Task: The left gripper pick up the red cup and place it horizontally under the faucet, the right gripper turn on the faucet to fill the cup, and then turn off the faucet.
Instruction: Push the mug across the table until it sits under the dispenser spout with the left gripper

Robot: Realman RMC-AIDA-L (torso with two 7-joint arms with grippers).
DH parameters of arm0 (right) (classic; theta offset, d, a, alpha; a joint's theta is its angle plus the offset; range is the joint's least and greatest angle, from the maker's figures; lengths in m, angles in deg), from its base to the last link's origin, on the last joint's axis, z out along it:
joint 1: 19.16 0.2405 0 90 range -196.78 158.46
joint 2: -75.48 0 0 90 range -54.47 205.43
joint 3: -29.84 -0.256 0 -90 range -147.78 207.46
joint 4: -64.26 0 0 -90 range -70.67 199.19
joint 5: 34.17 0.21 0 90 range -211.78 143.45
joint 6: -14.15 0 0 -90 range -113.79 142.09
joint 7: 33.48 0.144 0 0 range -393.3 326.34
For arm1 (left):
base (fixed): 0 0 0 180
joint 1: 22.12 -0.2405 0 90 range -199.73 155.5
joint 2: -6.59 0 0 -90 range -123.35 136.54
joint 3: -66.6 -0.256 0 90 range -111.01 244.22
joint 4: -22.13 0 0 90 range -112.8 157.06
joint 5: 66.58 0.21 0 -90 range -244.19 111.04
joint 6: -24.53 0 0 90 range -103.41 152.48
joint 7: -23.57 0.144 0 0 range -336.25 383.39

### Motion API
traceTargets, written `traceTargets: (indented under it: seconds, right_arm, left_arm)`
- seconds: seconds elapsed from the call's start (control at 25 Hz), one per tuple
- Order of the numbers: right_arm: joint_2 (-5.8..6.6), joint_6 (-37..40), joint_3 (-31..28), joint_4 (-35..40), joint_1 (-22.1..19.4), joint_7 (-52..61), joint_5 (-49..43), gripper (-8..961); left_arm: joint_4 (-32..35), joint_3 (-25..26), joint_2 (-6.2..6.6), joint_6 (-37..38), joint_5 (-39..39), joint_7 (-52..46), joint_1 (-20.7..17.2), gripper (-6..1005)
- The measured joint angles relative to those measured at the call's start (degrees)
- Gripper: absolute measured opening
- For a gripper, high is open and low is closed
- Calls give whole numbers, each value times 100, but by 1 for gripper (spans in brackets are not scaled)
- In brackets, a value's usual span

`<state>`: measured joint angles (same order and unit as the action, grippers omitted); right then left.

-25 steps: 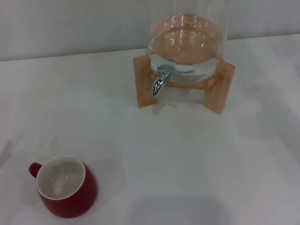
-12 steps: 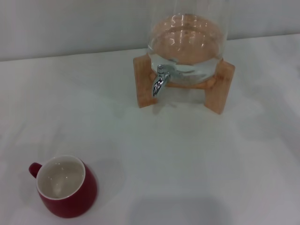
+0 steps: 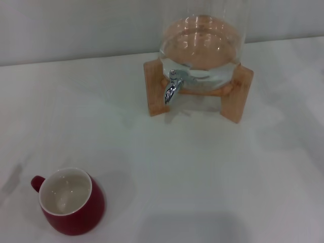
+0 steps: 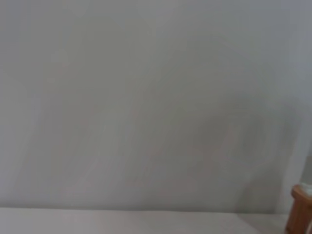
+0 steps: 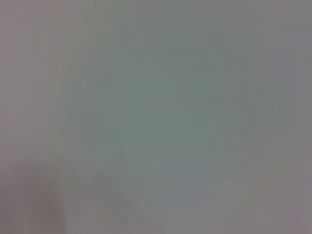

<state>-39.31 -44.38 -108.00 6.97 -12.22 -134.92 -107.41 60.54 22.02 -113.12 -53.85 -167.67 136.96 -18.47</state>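
The red cup (image 3: pixel 72 201) stands upright on the white table at the near left of the head view, cream inside, handle pointing left. The chrome faucet (image 3: pixel 172 89) hangs from the front of a clear glass dispenser jar (image 3: pixel 202 43) on a wooden stand (image 3: pixel 155 91) at the back centre. The cup is far from the faucet. Neither gripper shows in any view. The left wrist view shows only a blank wall, the table edge and a corner of the wooden stand (image 4: pixel 302 209). The right wrist view shows a blank grey surface.
The white table (image 3: pixel 202 167) spreads between the cup and the jar. A grey wall (image 3: pixel 76 25) runs behind the table. A faint shadow (image 3: pixel 12 182) lies on the table left of the cup.
A faint shadow at the left edge, next to the cup, has shifted. The cup and the dispenser have not moved.
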Motion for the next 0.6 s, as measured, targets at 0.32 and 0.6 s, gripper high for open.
traceTargets:
  seconds: [0.32,0.6]
  right_arm:
    - [-2,12,-45,0,38,9,4,631]
    - [-6,12,-45,0,49,13,25,632]
  left_arm:
    - [-75,-118,4,-287,-35,123,-195,863]
    - [-267,-89,27,-402,-36,135,-281,863]
